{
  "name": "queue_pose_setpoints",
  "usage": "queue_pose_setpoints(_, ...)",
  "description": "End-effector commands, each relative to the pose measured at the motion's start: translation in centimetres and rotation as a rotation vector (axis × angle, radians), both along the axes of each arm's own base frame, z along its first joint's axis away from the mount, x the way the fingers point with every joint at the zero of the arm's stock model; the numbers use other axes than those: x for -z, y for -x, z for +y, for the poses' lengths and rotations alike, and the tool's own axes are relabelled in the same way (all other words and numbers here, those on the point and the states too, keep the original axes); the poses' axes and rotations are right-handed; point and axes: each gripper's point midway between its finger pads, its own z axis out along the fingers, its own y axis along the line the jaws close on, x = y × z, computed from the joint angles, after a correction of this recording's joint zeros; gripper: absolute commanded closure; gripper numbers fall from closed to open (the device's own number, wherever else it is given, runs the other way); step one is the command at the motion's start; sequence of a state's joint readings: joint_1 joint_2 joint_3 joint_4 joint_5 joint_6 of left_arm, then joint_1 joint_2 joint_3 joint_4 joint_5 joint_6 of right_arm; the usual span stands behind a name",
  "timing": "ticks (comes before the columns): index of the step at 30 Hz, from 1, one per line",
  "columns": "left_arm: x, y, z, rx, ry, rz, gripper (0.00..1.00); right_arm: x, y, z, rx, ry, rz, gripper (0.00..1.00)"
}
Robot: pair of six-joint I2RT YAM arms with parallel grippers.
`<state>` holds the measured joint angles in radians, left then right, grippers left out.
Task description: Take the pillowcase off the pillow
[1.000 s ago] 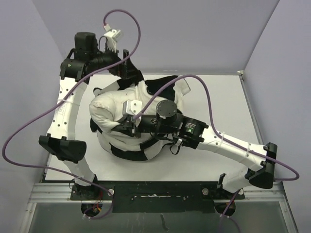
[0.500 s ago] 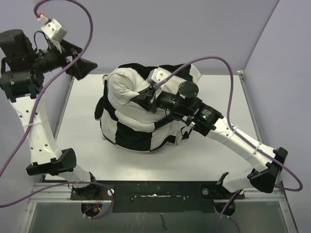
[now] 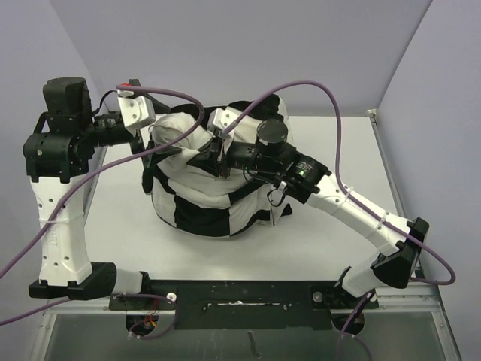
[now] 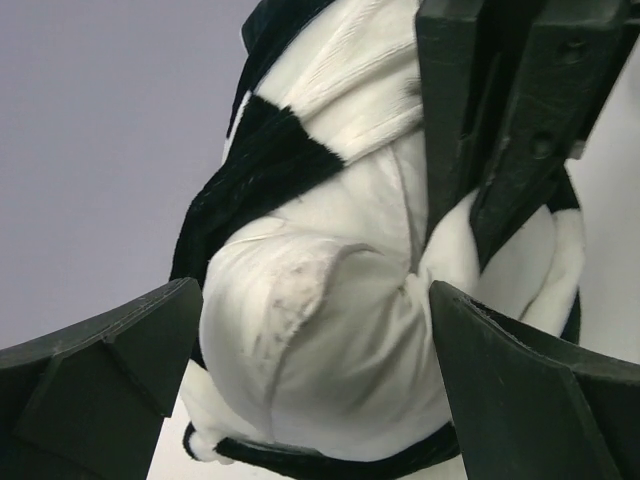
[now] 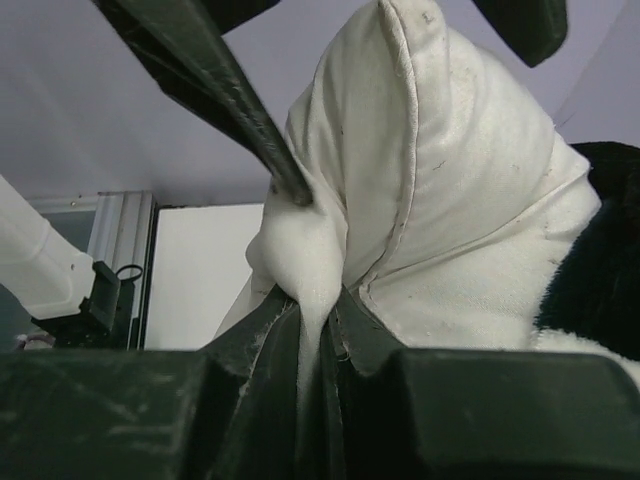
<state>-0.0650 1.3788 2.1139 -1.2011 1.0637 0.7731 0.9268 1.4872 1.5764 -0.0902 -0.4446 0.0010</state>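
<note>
The checkered pillowcase [image 3: 203, 214] lies bunched around the lower part of the off-white pillow [image 3: 174, 135], whose top left corner sticks out bare. My right gripper [image 3: 213, 156] is shut on a fold of soft white pillowcase fabric beside that corner; the right wrist view shows the fold [image 5: 318, 290] pinched between the jaws, the pillow corner [image 5: 450, 170] above it and black pillowcase [image 5: 600, 240] at the right. My left gripper [image 3: 160, 147] is open, its fingers [image 4: 100, 375] on either side of the bare pillow corner [image 4: 330, 330], not closed on it. The right gripper's fingers [image 4: 500, 120] show in the left wrist view.
The white tabletop [image 3: 338, 241] surrounds the bundle, with grey walls at the back and sides. Purple cables [image 3: 316, 90] arc over the pillow. The metal rail [image 3: 248, 301] with the arm bases runs along the near edge.
My left arm, which had swung up and away to the far left, has come back, its open jaws around the bare pillow corner. My right gripper kept its hold and shifted toward the back wall.
</note>
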Motion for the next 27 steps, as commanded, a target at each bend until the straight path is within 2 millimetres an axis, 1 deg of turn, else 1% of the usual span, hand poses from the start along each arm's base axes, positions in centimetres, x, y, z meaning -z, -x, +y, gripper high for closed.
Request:
queue_pose_setpoints(1,-0.4,-1.6,0.6,-0.043,-0.061,-0.134,0.02,1.1,2.1,0.9,-0.108,0.056,0.024,1.00)
queue_pose_setpoints(2,0.1,-1.7,0.4,-0.032,-0.078,-0.130,0.02,0.9,2.4,1.0,-0.122,0.059,0.021,1.00)
queue_pose_setpoints(4,1.8,-1.7,-0.3,-0.015,-0.126,-0.084,0.03,0.9,2.8,1.2,-0.141,0.073,0.023,1.00)
queue_pose_setpoints(6,3.7,-1.3,-0.9,0.018,-0.162,-0.008,0.09,0.3,2.9,1.1,-0.142,0.065,0.022,1.00)
queue_pose_setpoints(8,5.7,-0.7,-1.4,0.060,-0.194,0.074,0.19,-0.2,2.7,0.8,-0.133,0.052,0.026,0.95)
queue_pose_setpoints(9,6.8,-0.7,-1.6,0.071,-0.210,0.112,0.28,-0.6,2.5,0.5,-0.128,0.042,0.034,0.90)
queue_pose_setpoints(10,7.4,-0.8,-1.6,0.072,-0.220,0.127,0.41,-0.9,2.2,0.1,-0.115,0.033,0.046,0.82)
queue_pose_setpoints(11,7.7,-1.0,-1.6,0.066,-0.224,0.136,0.62,-1.3,1.7,-0.5,-0.091,0.018,0.061,0.74)
queue_pose_setpoints(12,7.8,-1.4,-1.6,0.046,-0.220,0.142,0.78,-1.9,1.0,-1.4,-0.055,-0.002,0.076,0.68)
queue_pose_setpoints(13,7.8,-1.8,-1.5,0.024,-0.213,0.143,0.89,-2.4,0.0,-2.5,-0.006,-0.024,0.095,0.60)
queue_pose_setpoints(14,7.6,-2.2,-1.5,0.007,-0.208,0.128,0.96,-2.9,-1.2,-3.9,0.052,-0.049,0.115,0.52)
queue_pose_setpoints(15,7.4,-2.2,-1.4,0.002,-0.207,0.115,1.00,-3.6,-2.2,-5.4,0.108,-0.070,0.127,0.43)
queue_pose_setpoints(16,7.3,-2.2,-1.4,-0.001,-0.203,0.103,1.00,-4.0,-3.4,-7.0,0.176,-0.086,0.137,0.37)
queue_pose_setpoints(17,7.1,-2.1,-1.4,-0.003,-0.199,0.089,1.00,-4.8,-4.1,-8.8,0.239,-0.103,0.138,0.33)
queue_pose_setpoints(18,6.9,-2.0,-1.4,-0.004,-0.194,0.075,1.00,-5.1,-5.1,-10.5,0.303,-0.113,0.150,0.28)
queue_pose_setpoints(21,6.3,-1.7,-1.4,-0.009,-0.180,0.042,1.00,-5.6,-7.1,-15.5,0.456,-0.172,0.226,0.22)
queue_pose_setpoints(23,6.0,-1.4,-1.4,-0.007,-0.175,0.029,1.00,-5.2,-8.2,-18.5,0.542,-0.194,0.275,0.20)
queue_pose_setpoints(25,5.6,-1.2,-1.5,-0.002,-0.166,0.020,1.00,-4.1,-9.3,-20.9,0.611,-0.197,0.326,0.20)
queue_pose_setpoints(27,5.2,-0.9,-1.6,0.000,-0.153,0.018,1.00,-3.2,-9.6,-21.8,0.618,-0.193,0.360,0.20)
